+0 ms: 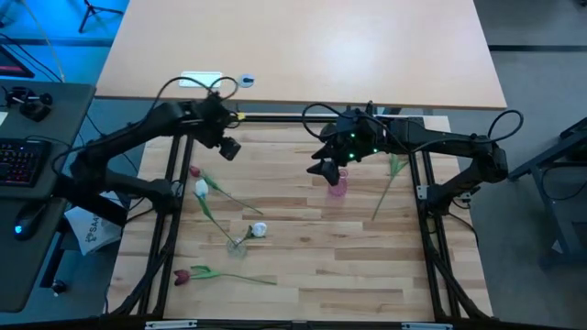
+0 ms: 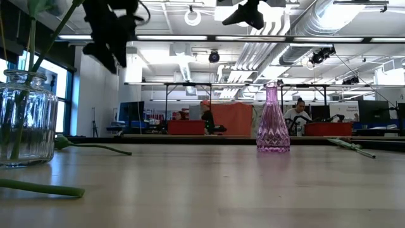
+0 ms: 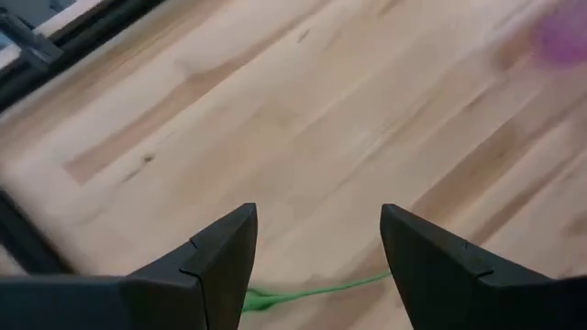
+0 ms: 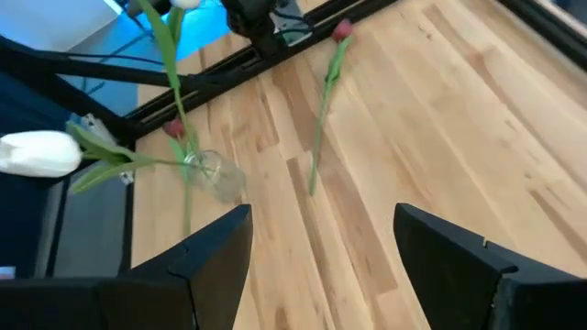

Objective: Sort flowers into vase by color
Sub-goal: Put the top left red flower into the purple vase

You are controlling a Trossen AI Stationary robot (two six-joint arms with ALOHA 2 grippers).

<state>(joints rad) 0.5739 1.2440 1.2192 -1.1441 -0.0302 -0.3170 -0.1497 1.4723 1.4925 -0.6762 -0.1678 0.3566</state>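
Note:
Two white-headed flowers (image 1: pixel 201 188) (image 1: pixel 260 229) stick by their stems into a clear glass vase (image 1: pixel 237 246) standing left of the table's middle. One dark red flower (image 1: pixel 194 171) lies flat on the table behind it. Another (image 1: pixel 182 275) lies near the front left. A pink vase (image 1: pixel 337 183) stands upright, holding nothing. My left gripper (image 1: pixel 227 145) hangs open above the far left of the table, with a green stem (image 3: pixel 312 291) on the wood below its fingers. My right gripper (image 1: pixel 323 167) hangs open in the air just left of the pink vase (image 2: pixel 273 120).
A green stem with leaves (image 1: pixel 390 183) lies on the table right of the pink vase; I see no head on it. Black frame rails (image 1: pixel 275 117) run along the table's far side and both flanks. Bare wood lies between the two vases and toward the near edge.

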